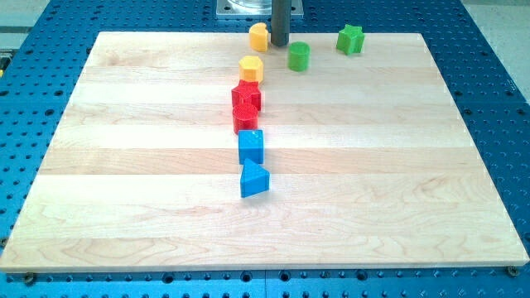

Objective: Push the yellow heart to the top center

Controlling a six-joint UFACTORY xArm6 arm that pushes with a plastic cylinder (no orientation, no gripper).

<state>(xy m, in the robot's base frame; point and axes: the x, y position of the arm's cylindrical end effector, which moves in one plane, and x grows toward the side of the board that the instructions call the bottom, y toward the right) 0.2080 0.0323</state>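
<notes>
Top centre of the wooden surface (124, 207): yellow heart (259, 36) at the far edge, a small gap from my tip (279, 44) on the view's right. No fingers on this rod, nothing held. Just below, a yellow hexagon (251, 69), then a red star (247, 98), red block (245, 118), blue cube (251, 146), blue triangle (254, 180). Rightward: green cylinder (298, 56), green star (350, 39).

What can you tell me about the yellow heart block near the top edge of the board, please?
The yellow heart is a small, solid-looking block with a matte yellow-orange top and darker sides. It rests flat on the wooden board at the view's top centre, close to the far edge. My tip stands right beside it on the view's right, with a narrow gap between them. The yellow hexagon lies just below it, apart.
</notes>
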